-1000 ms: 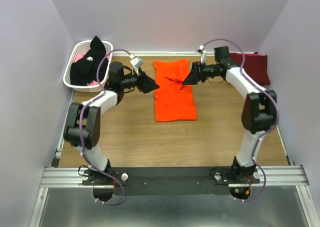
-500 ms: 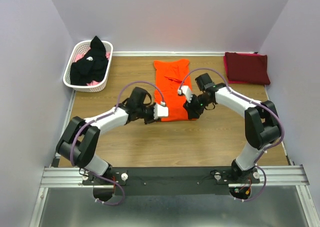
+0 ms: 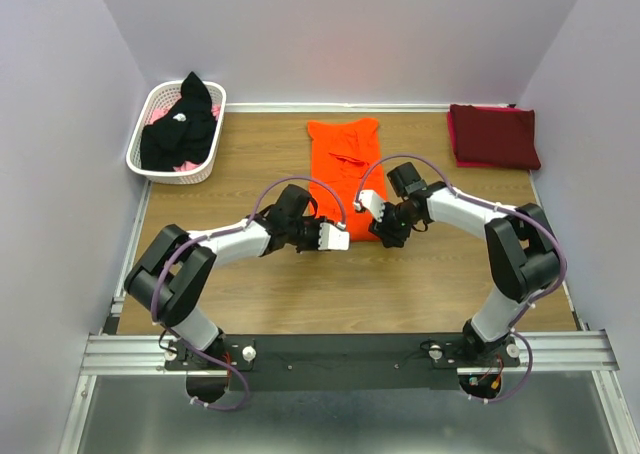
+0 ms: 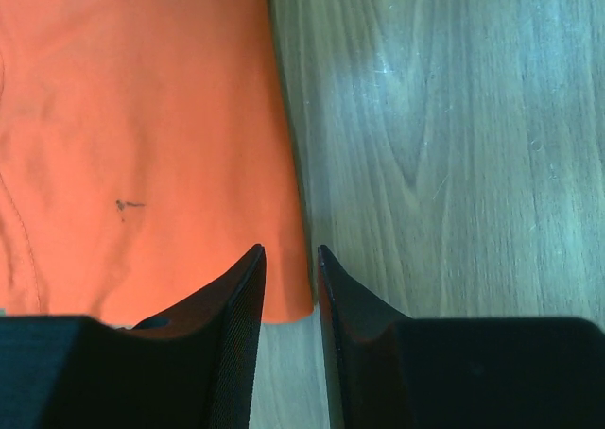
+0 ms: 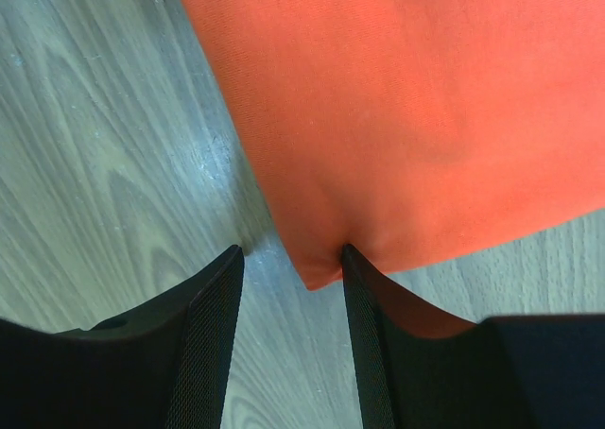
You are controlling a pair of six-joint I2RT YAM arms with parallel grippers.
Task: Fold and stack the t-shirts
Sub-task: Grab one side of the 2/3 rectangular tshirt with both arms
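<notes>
I see the orange shirt (image 3: 345,179) lying flat in the middle of the wood-grain desk (image 3: 420,274), which is boxed in by pale lilac walls (image 3: 340,34). My left tool (image 4: 291,251) straddles the shirt's near left corner with a narrow gap, and I cannot tell if it pinches. My right tool (image 5: 291,251) stands parted astride the other near corner.

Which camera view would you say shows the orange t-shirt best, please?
The top external view: nearly the whole orange t-shirt is in frame, with only its near corners covered. Each wrist view shows just one near corner, close up.
</notes>
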